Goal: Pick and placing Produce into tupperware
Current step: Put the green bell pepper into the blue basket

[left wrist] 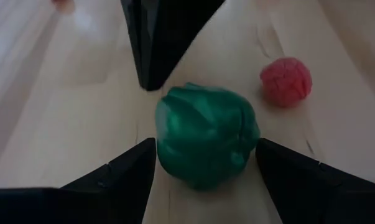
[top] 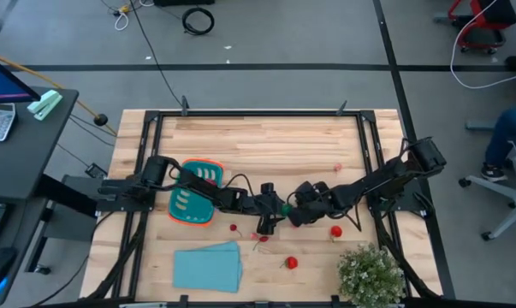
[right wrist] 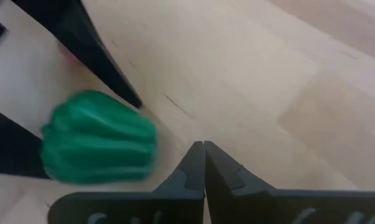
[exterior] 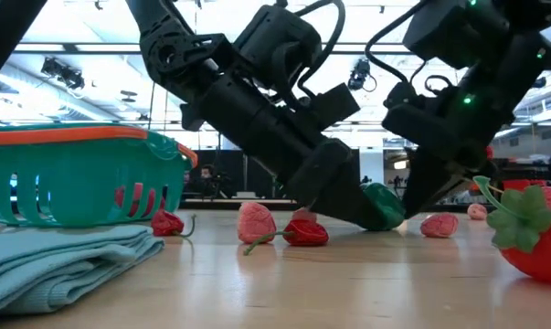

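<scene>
Pepper (left wrist: pixel 206 137) deep glossy green. Tub (top: pixel 193 192) teal, orange rim, pale slot marks. Cloth (top: pixel 207 266) light blue. Strawberry (exterior: pixel 540 239) red, green leafy cap. Raspberry (left wrist: pixel 286 81) pink-red, bumpy. Small pieces near centre (exterior: pixel 257 222) pink and red. Plant (top: pixel 372 274) pale green, speckled. Table (top: pixel 266 141) light wood, planked. Both arms black.

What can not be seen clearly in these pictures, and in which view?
- Green pepper: in the left wrist view it sits between the open left gripper fingers; whether they touch it is unclear.
- In the high view, both arms cover most of the pepper.
- Tupperware: the low view shows red behind its slots, but not which produce.
- Right gripper: shut beside the pepper; contact cannot be told.
- Potted plant: cut off by the high view's edge.
</scene>
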`<state>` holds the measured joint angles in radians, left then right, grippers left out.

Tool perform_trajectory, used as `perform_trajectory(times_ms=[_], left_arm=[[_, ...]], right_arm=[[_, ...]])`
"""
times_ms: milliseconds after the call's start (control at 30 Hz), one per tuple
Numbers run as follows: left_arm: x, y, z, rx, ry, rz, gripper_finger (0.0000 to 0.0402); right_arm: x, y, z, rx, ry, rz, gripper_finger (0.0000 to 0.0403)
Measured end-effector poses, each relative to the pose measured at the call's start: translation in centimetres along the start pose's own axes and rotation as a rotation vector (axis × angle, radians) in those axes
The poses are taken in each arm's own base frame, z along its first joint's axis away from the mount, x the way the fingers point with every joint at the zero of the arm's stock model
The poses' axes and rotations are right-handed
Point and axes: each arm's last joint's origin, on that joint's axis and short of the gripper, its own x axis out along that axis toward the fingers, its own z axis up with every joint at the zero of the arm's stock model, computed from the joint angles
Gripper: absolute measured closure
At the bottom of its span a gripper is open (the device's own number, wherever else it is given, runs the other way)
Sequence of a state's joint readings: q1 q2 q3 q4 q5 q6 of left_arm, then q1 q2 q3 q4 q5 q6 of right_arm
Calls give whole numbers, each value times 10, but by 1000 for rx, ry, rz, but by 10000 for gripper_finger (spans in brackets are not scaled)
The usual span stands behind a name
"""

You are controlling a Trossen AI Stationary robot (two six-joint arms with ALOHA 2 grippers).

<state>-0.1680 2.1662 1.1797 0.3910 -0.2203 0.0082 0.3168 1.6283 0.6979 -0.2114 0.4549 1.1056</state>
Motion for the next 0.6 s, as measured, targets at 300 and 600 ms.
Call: perform_trajectory(times_ms=[300,600], left_arm=[[0,0,3,-3,-14,0,118],[1,5,3,-91,-13,13,166]], right_arm=[[18,9,-6,10,-31,39,402],[8,17,-6,-4,-47,118,402]])
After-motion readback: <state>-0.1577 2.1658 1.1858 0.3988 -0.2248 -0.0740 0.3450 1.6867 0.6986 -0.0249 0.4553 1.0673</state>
